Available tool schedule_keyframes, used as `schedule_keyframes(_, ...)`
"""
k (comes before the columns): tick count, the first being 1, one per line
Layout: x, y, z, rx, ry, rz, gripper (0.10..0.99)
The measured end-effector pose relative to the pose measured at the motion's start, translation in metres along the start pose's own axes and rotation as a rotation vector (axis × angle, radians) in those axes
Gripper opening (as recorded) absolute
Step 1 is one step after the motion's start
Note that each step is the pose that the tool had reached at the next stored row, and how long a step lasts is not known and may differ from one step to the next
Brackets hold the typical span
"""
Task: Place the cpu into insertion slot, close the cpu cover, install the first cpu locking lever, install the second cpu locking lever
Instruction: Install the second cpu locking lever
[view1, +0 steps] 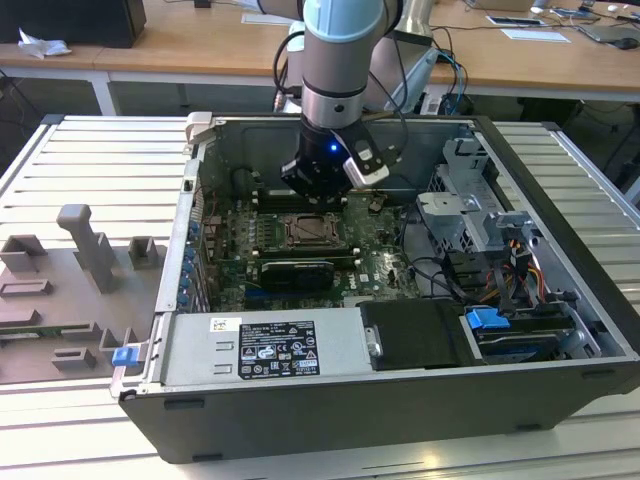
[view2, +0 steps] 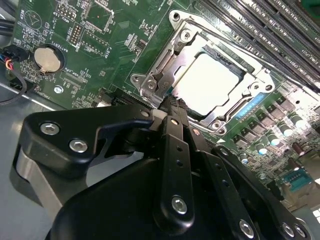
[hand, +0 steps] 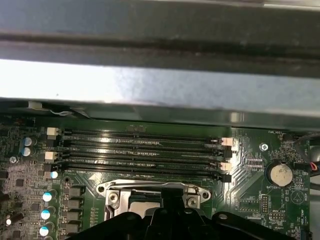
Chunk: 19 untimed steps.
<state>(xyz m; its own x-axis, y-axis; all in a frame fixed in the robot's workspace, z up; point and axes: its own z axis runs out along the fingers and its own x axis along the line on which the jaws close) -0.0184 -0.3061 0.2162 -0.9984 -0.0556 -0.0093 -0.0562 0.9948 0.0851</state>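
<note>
The cpu (view2: 212, 82), pale and square, lies in the insertion slot (view1: 305, 232) on the green motherboard. The silver cpu cover (view2: 167, 60) lies flat around it, and its cut-out frames the chip's top. My gripper (view2: 170, 102) is shut, its black fingers (view2: 172, 140) pressed together. Their tip rests at the edge of the socket's metal frame, beside the chip, and I see nothing between them. In the exterior view the gripper (view1: 320, 190) hangs inside the open case just behind the socket. In the first wrist view the gripper (hand: 167, 200) covers the middle of the socket frame (hand: 112, 192).
Long black memory slots (hand: 145, 150) run beside the socket, toward the case wall (hand: 150, 85). A coin battery (view2: 48, 59) sits on the board. A black graphics card (view1: 290, 270), the power supply (view1: 265, 345) and a drive cage (view1: 470, 215) crowd the case. Grey fixtures (view1: 70, 290) stand outside.
</note>
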Motion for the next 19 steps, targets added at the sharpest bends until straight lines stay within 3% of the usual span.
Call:
schedule_keyframes(3,0.0001,-0.0010,-0.0006,0.000,0.0002,0.000,0.106)
schedule_keyframes(9,-0.0001,0.0009,-0.0221,0.000,0.0009,0.000,0.106)
schedule_keyframes(12,-0.0001,-0.0004,-0.0242,0.000,0.0010,0.000,0.106)
schedule_keyframes(14,0.0001,-0.0030,-0.0244,0.000,0.0010,0.000,0.106)
schedule_keyframes(19,0.0011,-0.0180,-0.0247,0.003,0.0042,0.000,0.106)
